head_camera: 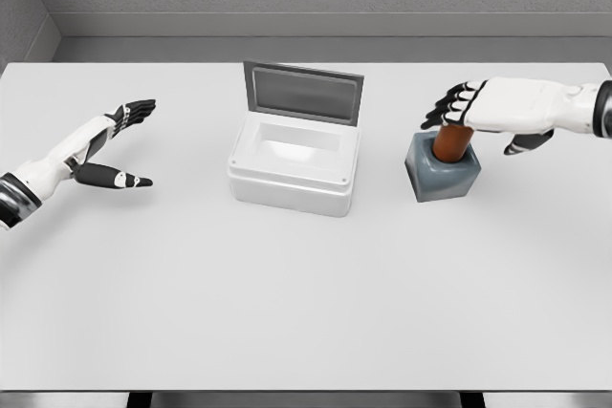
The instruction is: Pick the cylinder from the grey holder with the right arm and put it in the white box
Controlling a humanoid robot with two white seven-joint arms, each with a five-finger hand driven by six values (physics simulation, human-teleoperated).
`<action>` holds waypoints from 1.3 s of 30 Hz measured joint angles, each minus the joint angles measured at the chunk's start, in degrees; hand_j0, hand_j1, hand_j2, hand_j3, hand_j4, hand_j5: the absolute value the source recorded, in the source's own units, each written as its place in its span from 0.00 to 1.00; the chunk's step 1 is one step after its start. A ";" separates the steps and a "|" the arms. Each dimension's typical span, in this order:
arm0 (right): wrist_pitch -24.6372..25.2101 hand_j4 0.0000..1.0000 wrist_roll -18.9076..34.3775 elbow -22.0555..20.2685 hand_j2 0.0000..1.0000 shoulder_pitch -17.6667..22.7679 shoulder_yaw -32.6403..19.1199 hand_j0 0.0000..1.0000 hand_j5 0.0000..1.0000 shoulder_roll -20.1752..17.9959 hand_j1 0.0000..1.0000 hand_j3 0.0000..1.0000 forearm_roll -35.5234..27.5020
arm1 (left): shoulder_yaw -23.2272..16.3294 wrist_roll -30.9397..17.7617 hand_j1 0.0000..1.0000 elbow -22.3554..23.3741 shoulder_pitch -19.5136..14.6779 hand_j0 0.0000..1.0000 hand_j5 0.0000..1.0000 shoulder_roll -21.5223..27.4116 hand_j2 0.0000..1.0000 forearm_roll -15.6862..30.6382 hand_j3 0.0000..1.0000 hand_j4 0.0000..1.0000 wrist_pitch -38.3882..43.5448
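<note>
Cylinder unlabelled, in grey holder

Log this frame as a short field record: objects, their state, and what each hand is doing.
cylinder: upright in the grey holder, not lifted
white box: lid open, nothing visible inside, left of the holder
right hand: over the cylinder top, fingers not closed on it
left hand: open, holding nothing, left of the box
table: white
</note>
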 measured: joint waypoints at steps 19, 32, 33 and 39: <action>0.28 0.27 -0.31 0.42 0.27 -0.09 0.02 0.27 0.27 0.89 0.27 0.27 0.27 | -0.47 0.02 1.00 -0.04 -0.09 1.00 1.00 -0.01 1.00 0.01 1.00 1.00 0.00; -0.01 0.23 -0.01 0.39 0.23 -2.46 -0.69 0.23 0.23 1.10 0.23 0.23 0.02 | -0.63 0.02 1.00 -0.05 -0.09 1.00 1.00 -0.02 1.00 0.01 1.00 1.00 0.00; -0.02 0.23 0.01 0.32 0.23 -2.72 -0.72 0.23 0.23 1.32 0.23 0.23 -0.13 | -0.63 0.02 1.00 -0.04 -0.09 1.00 1.00 -0.02 1.00 0.01 1.00 1.00 0.00; -0.03 0.23 0.01 -0.09 0.23 -4.13 -0.74 0.23 0.23 4.73 0.23 0.23 -0.52 | -0.63 0.02 1.00 -0.04 -0.09 1.00 1.00 -0.02 1.00 0.01 1.00 1.00 0.00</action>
